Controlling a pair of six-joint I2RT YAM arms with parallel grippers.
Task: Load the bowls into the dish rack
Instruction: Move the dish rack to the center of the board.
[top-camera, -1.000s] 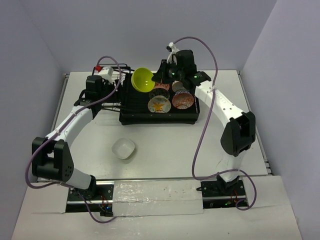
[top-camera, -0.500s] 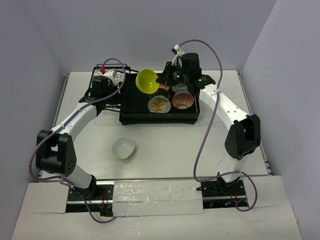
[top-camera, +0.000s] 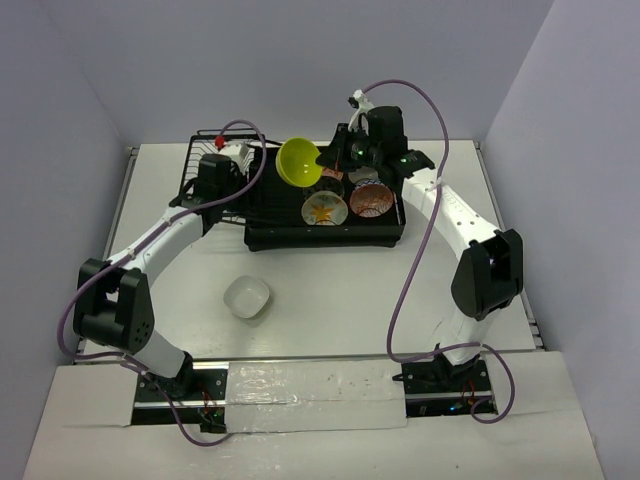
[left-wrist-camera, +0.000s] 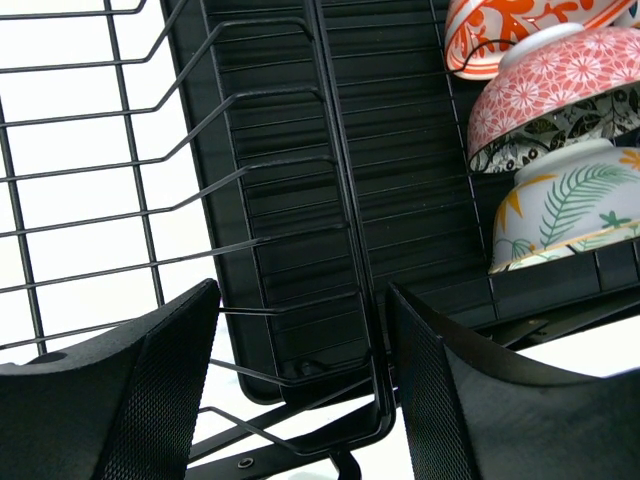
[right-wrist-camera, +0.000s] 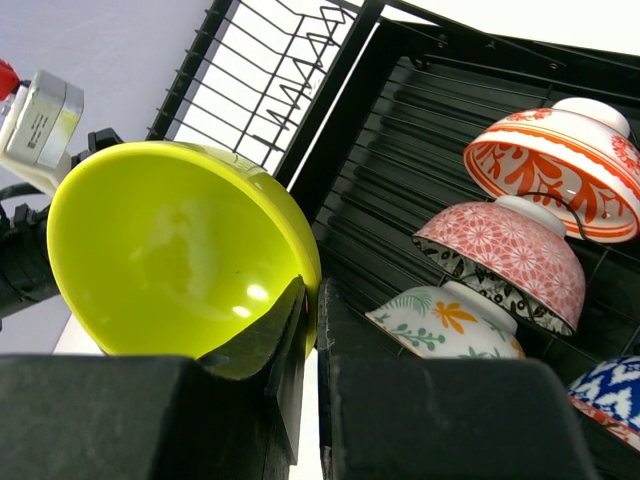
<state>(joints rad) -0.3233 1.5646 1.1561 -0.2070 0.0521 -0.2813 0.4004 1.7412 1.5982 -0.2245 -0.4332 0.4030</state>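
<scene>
White tabletop (top-camera: 330, 300) under a rack nudged rightward: my left gripper (left-wrist-camera: 302, 290) has just loosened, fingers parted astride the dish rack (top-camera: 275, 215) wire, while my right gripper (right-wrist-camera: 310, 295), pinching the lime green bowl (right-wrist-camera: 170, 250) by its rim, has carried it above the tray, so placing comes next.

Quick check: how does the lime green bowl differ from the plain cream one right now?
Place: the lime green bowl hangs over the dish rack, pinched at its rim by the right gripper; the cream bowl sits on the table, apart from the rack, untouched. Pose: the green bowl is tipped on edge; the cream bowl is upright. Both are plain, unpatterned.
</scene>
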